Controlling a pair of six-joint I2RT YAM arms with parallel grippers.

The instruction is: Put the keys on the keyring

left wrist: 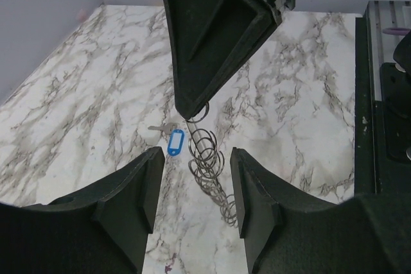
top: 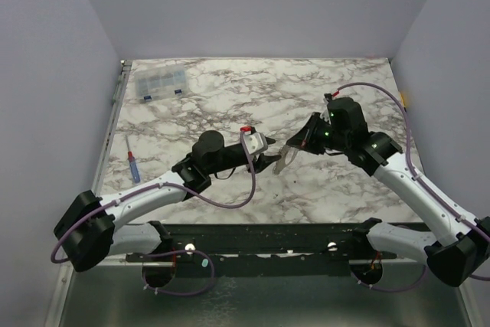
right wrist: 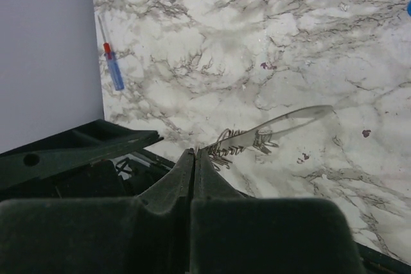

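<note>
Right claw (right wrist: 194, 153) is clamped on the keyring (right wrist: 302, 115). Left claw (left wrist: 196, 158), fingers apart, sits just beside the keyring; a blue tag (left wrist: 175, 142) lies near it.

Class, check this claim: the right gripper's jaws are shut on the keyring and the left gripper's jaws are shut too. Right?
No: the left wrist view shows the left gripper with jaws open. The right gripper does have its jaws shut on the keyring.
</note>
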